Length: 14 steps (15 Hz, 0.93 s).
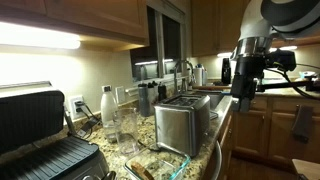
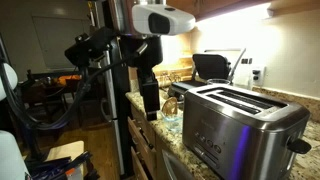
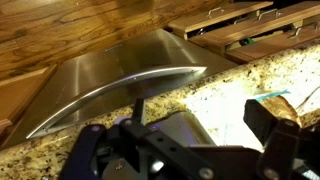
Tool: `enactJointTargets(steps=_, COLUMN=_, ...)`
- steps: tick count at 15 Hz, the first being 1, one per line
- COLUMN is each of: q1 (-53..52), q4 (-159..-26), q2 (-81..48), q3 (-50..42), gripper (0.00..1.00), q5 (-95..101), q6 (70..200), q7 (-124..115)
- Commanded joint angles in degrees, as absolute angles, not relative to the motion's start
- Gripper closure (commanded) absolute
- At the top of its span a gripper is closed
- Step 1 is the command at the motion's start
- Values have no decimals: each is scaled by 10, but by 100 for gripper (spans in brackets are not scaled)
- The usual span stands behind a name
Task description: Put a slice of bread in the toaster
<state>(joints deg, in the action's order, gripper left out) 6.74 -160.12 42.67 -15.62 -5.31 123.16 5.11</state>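
The toaster (image 1: 185, 122) is a shiny steel box with slots on top, standing on the granite counter in both exterior views (image 2: 240, 125). My gripper (image 1: 243, 97) hangs open and empty beside the toaster's end, about level with its top and apart from it (image 2: 150, 102). In the wrist view its two dark fingers (image 3: 175, 145) stand wide apart over the granite, and a broad brushed-steel surface (image 3: 130, 75), apparently the dishwasher's front, lies beyond them. A tan-brown piece, perhaps the slice of bread (image 3: 288, 104), shows by a glass rim at the right; I cannot tell for sure.
A black ribbed contact grill (image 1: 40, 140) stands at the counter's end. A glass dish (image 1: 165, 160) lies in front of the toaster. A white bottle (image 1: 107, 105) and drinking glasses (image 1: 128, 128) stand behind it, with a faucet (image 1: 186, 70) further back. Wooden cabinets (image 1: 255, 135) flank the aisle.
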Motion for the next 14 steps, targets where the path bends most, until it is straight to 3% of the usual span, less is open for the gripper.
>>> enactJointTargets(steps=1, q1=78, q4=-1603, q2=424, q3=-146, gripper=0, q5=-62, q6=1229, q7=58)
enactJointTargets(steps=14, q1=64, q4=-1600, q2=407, q3=-128, gripper=0, q5=-67, q6=1231, q7=57)
